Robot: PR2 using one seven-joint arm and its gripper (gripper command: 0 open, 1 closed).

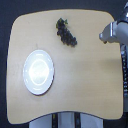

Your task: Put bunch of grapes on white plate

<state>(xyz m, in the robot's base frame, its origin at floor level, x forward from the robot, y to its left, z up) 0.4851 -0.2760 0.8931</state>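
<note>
**Grapes and plate apart on table, arm at the edge**

Light tan wooden table (85, 85) with rounded corners fills most of the exterior view, dark floor around it. Large bare stretches: whole middle, the exterior view's right half below the arm, and the bottom strip near the front edge.

Round glossy white plate (38, 71) with raised rim ring sits toward the exterior view's left, close to the left table edge, nothing on it. Open tabletop all round its other sides.

Grey-white robot arm with gripper (106, 37) comes in at the upper part of the exterior view's right, over the table's right edge. Too blurred and small; cannot tell if the pincer is spread or closed. Holds nothing visible.

Small elongated bunch of dark purple-black grapes (66, 32), bit of green stem at its upper end, lies near the top table edge, angled diagonally. Well apart from plate and from gripper, bare wood between.
</note>
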